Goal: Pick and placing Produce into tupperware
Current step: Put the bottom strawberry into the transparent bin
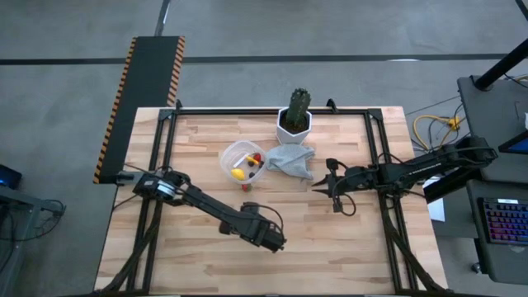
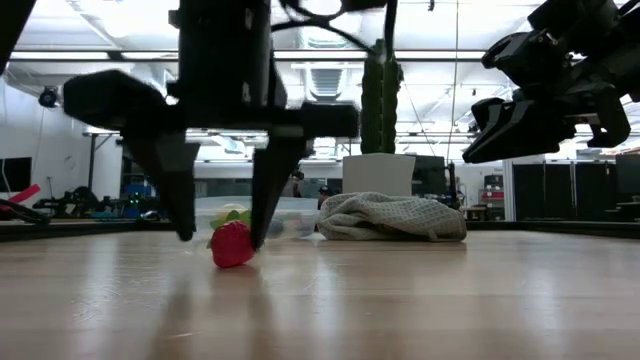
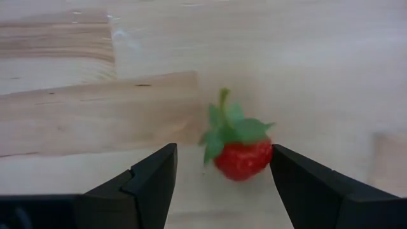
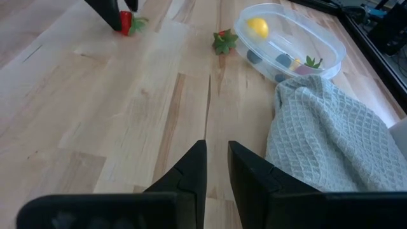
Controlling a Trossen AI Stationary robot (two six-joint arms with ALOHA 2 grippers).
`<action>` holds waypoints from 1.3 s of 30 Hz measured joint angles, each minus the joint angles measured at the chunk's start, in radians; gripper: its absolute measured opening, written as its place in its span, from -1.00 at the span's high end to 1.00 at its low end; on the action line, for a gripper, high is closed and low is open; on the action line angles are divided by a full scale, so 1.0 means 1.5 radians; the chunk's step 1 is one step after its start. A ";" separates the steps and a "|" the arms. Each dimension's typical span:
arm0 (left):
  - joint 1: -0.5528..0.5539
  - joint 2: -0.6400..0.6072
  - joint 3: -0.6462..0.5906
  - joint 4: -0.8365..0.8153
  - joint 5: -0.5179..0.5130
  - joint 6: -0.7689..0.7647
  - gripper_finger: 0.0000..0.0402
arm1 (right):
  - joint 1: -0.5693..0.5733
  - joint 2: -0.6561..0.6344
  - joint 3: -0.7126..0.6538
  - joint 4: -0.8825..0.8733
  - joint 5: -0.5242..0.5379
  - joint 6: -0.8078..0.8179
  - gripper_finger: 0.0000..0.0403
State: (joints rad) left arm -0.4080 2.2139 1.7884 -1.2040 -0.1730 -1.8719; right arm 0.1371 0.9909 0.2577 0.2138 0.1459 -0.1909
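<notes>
**Left wrist view: strawberry between spread fingers**

Left gripper (image 3: 222, 184) stands low on the wooden table (image 1: 346, 247), jaws apart, straddling a small red toy strawberry with green leaves (image 3: 240, 151), which touches one finger. Another strawberry (image 4: 224, 41) lies beside the round clear plastic tupperware (image 4: 331, 44). Right gripper (image 4: 216, 166) hovers by the pale grey cloth (image 4: 324, 133), fingers nearly together, holding nothing.

No legible text, labels, brand marks or nos. in any view. Only sign-like marking: black/orange hazard striping (image 1: 115, 107) w/o lettering, along edge of dark panel on floor at approx. 10 o'clock from the desk (image 1: 346, 247).
</notes>
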 joint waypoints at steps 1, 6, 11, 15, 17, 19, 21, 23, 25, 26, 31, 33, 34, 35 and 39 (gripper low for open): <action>0.000 0.000 -0.007 0.000 0.000 -0.006 -0.17 | 0.000 0.000 0.000 0.000 0.000 0.000 0.72; 0.000 0.000 -0.029 0.017 0.000 -0.020 -0.17 | 0.000 0.000 0.000 0.000 0.000 0.000 0.72; 0.001 0.000 -0.036 0.034 -0.001 -0.020 -0.17 | 0.000 0.000 0.000 0.000 0.000 0.000 0.72; 0.003 -0.002 -0.044 0.039 -0.002 -0.022 -0.17 | 0.000 0.000 -0.001 0.000 0.000 0.000 0.72; 0.005 -0.002 -0.048 0.047 -0.003 -0.022 -0.17 | 0.000 0.000 -0.001 0.000 0.000 0.000 0.72; 0.006 -0.003 -0.050 0.051 -0.002 -0.022 -0.17 | 0.000 0.000 -0.001 0.000 0.000 0.000 0.72; 0.006 -0.003 -0.050 0.052 -0.002 -0.020 -0.17 | 0.000 0.000 -0.001 0.000 0.000 0.000 0.72; 0.006 -0.003 -0.050 0.052 -0.002 -0.020 -0.17 | 0.000 0.000 -0.001 0.000 0.000 0.000 0.72; 0.006 -0.003 -0.050 0.053 -0.002 -0.021 -0.16 | 0.000 0.000 -0.001 0.000 0.000 0.000 0.72; 0.006 -0.003 -0.050 0.054 -0.002 -0.021 -0.15 | 0.000 0.000 -0.001 0.000 0.000 0.000 0.72; 0.009 -0.003 -0.050 0.063 0.000 -0.015 0.10 | 0.000 0.000 -0.001 0.000 0.000 0.000 0.72; 0.011 -0.002 -0.050 0.066 0.000 -0.002 0.24 | 0.000 0.000 -0.001 0.000 0.000 0.000 0.72; 0.011 -0.002 -0.050 0.065 0.002 0.005 0.31 | 0.000 0.000 -0.001 0.000 0.000 0.000 0.72; 0.012 -0.003 -0.050 0.065 0.003 0.012 0.38 | 0.000 0.000 -0.001 0.000 0.000 0.000 0.72; 0.012 -0.003 -0.049 0.064 0.007 0.026 0.44 | 0.000 0.000 -0.001 0.000 0.000 0.000 0.72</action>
State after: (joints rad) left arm -0.3896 2.2101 1.7146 -1.1081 -0.1630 -1.8329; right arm 0.1371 0.9909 0.2569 0.2137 0.1459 -0.1912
